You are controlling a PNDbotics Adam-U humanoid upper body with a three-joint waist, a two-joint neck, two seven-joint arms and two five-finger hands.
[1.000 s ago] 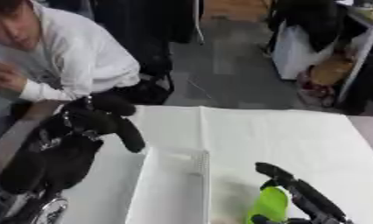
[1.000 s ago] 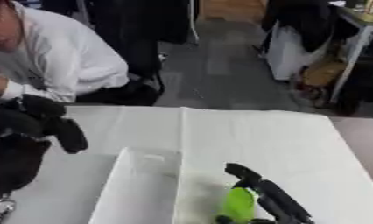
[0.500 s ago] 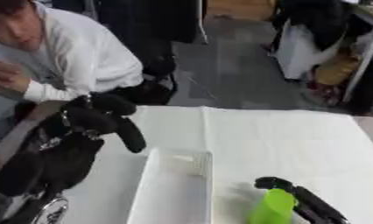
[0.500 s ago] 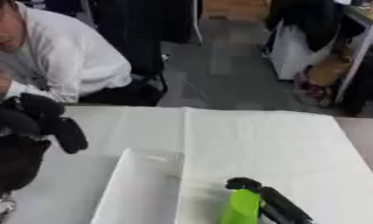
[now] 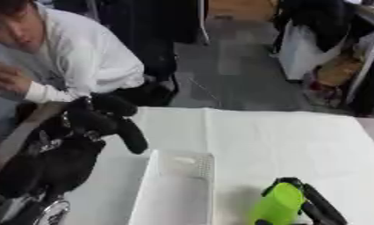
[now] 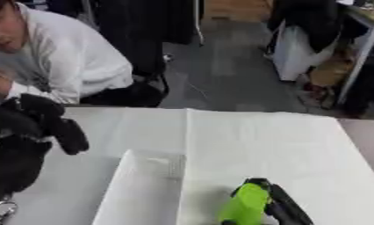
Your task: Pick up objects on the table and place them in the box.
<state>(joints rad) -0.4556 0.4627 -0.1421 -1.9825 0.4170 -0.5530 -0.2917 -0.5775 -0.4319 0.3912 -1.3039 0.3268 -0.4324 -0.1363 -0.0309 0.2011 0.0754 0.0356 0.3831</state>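
No text, label, brand, number or sign can be read on anything here.

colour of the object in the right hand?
Bright lime green object, held in the right hand; shows best in the left eye view.

Both arms are matte black, the left hand bulky with rounded fingers, silver metal at its lower joint.
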